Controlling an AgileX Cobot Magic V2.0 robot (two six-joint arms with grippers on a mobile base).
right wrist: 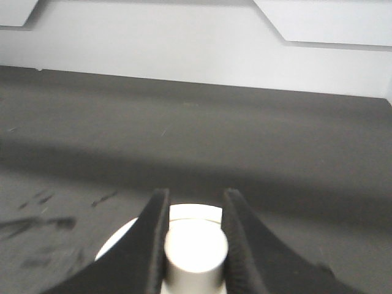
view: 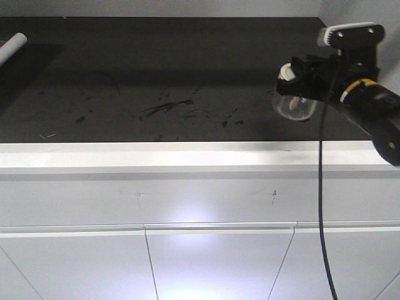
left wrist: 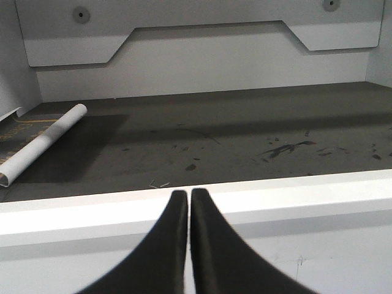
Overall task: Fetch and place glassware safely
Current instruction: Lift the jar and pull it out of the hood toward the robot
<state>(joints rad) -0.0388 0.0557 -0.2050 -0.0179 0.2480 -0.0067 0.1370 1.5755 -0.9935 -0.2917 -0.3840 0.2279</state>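
The glassware is a small clear glass jar (view: 295,106) with a cream-white lid (view: 287,72). It is at the right end of the dark countertop (view: 156,81) and looks tilted. My right gripper (view: 299,76) is shut on the lid's central knob (right wrist: 196,250). In the right wrist view the two black fingers clamp the knob from both sides, with the gripper (right wrist: 195,195) over the lid (right wrist: 195,214). I cannot tell whether the jar touches the counter. My left gripper (left wrist: 188,193) is shut and empty, short of the counter's white front edge (left wrist: 294,196).
A white rolled tube (view: 12,47) lies at the counter's far left and also shows in the left wrist view (left wrist: 43,144). Dark smudges (view: 169,107) mark the middle of the counter. White cabinet doors (view: 219,262) are below. A black cable (view: 322,206) hangs from the right arm.
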